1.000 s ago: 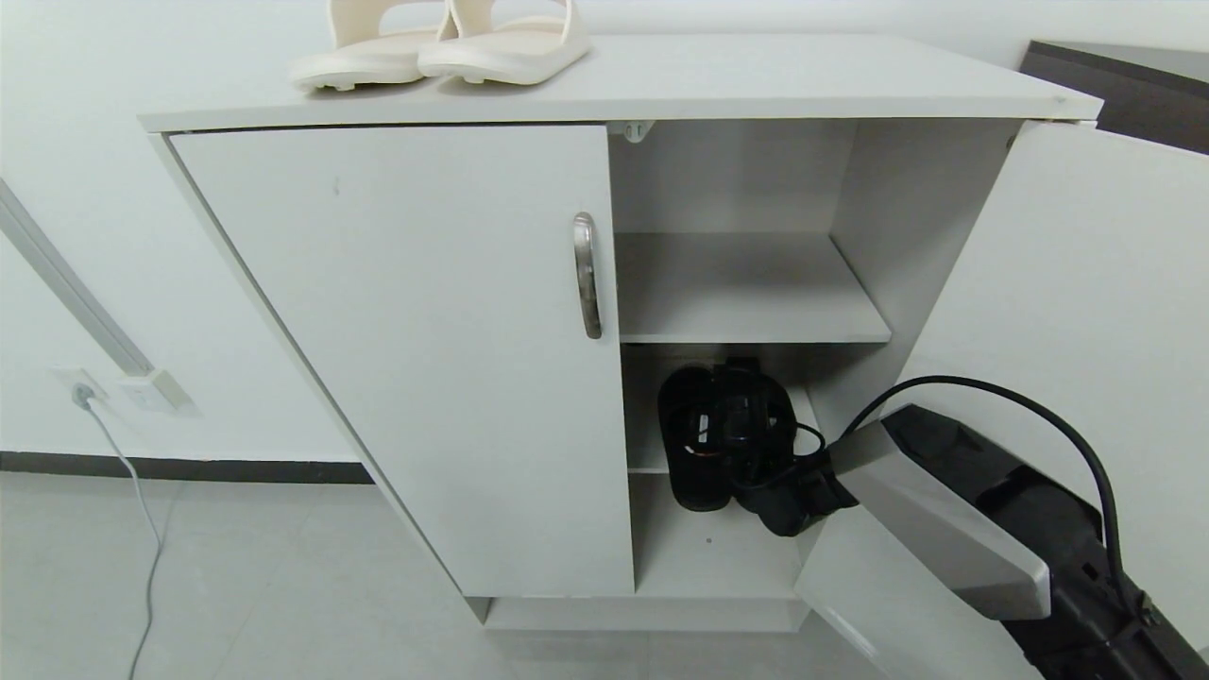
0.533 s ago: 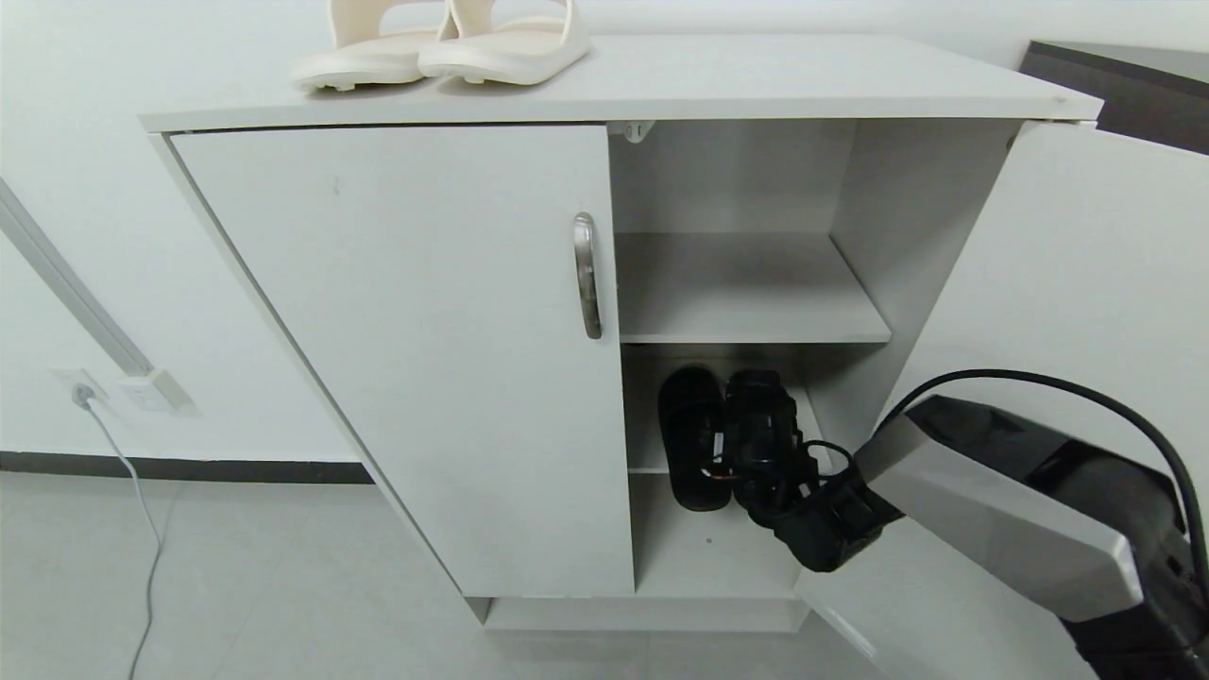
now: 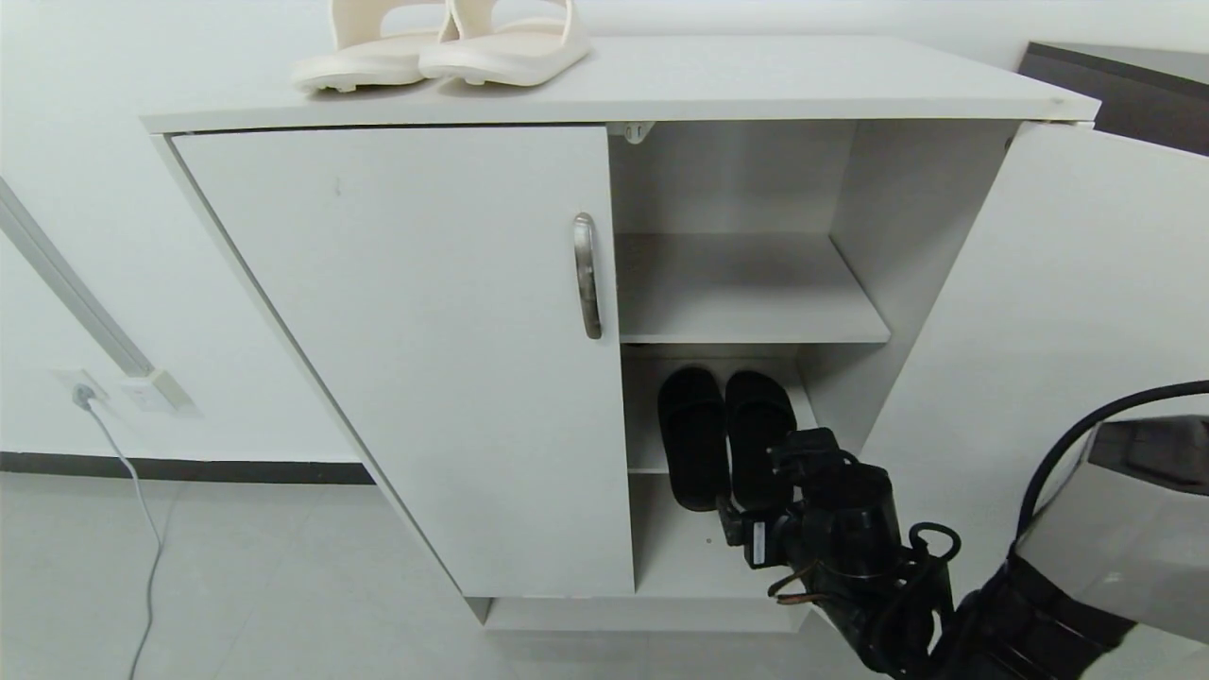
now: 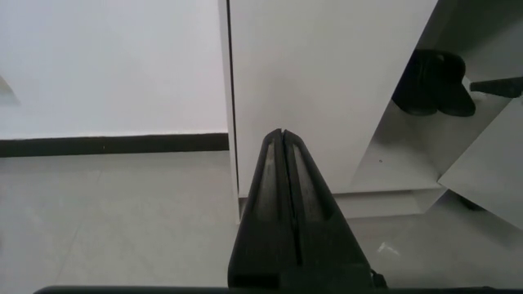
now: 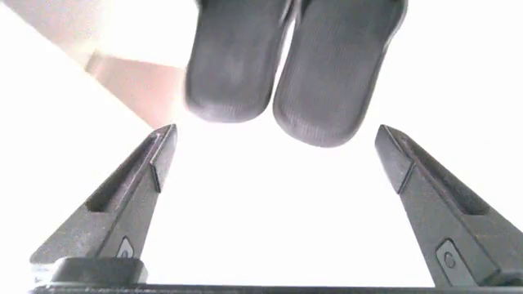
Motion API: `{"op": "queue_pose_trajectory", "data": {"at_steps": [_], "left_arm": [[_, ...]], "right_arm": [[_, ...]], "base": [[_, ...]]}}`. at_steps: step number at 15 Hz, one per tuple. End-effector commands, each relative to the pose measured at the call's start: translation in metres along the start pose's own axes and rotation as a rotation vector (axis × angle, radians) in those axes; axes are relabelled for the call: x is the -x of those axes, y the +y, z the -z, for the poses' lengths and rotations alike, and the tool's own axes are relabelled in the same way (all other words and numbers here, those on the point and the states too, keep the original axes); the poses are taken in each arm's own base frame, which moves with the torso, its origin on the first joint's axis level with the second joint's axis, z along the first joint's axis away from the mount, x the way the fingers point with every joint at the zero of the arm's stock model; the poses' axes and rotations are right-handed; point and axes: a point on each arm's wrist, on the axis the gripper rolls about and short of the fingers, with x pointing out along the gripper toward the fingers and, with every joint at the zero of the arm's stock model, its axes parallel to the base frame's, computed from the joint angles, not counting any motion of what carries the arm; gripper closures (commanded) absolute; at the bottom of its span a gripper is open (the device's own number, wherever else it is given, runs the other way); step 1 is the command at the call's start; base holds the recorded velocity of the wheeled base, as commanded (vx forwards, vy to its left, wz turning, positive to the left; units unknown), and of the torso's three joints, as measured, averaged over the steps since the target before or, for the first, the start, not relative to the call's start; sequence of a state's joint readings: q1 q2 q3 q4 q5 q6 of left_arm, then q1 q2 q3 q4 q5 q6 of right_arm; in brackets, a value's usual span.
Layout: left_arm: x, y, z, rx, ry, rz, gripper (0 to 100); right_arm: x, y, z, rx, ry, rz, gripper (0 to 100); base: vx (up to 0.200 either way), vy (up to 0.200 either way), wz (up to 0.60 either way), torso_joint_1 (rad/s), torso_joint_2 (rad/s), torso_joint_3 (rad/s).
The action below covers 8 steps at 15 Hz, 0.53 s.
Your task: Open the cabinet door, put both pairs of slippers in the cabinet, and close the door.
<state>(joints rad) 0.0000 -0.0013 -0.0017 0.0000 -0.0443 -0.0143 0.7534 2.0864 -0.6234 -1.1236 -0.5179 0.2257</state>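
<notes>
I see the cabinet [image 3: 850, 236] standing on the tiled floor [image 3: 283, 604], back to the wall. On its top board [image 3: 803, 80], above the closed door [image 3: 406, 378], a cream pair of slippers [image 3: 444, 47] lies side by side. Right beside the closed door, the black pair of slippers [image 3: 723, 434] lies side by side on the lower shelf [image 3: 645, 453], near ends jutting past its front edge. A grey cable [image 3: 151, 557] trails on the floor, off the closed door's hinge side.
</notes>
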Motion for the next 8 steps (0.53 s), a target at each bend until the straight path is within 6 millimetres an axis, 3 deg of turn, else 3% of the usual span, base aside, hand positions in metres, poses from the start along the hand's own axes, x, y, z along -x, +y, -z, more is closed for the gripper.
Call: {"op": "queue_pose_trajectory", "data": {"at_steps": [1,2,8], "left_arm": [[0.0,0.0,0.0,0.0,0.001,0.0,100],[0.0,0.0,0.0,0.001,0.001,-0.001,100],[0.0,0.0,0.0,-0.002,0.001,0.0,100]], "right_arm": [[0.019,-0.004,-0.003,0.003,0.005,-0.029,0],[0.019,-0.003,-0.002,0.004,0.006,-0.03,0],[0.017,0.004,0.01,0.029,0.037,-0.045,0]], "base": [[0.0,0.0,0.0,0.0,0.0,0.0],[0.0,0.0,0.0,0.0,0.0,0.0],[-0.2,0.0,0.0,-0.001,0.0,0.004]]}}
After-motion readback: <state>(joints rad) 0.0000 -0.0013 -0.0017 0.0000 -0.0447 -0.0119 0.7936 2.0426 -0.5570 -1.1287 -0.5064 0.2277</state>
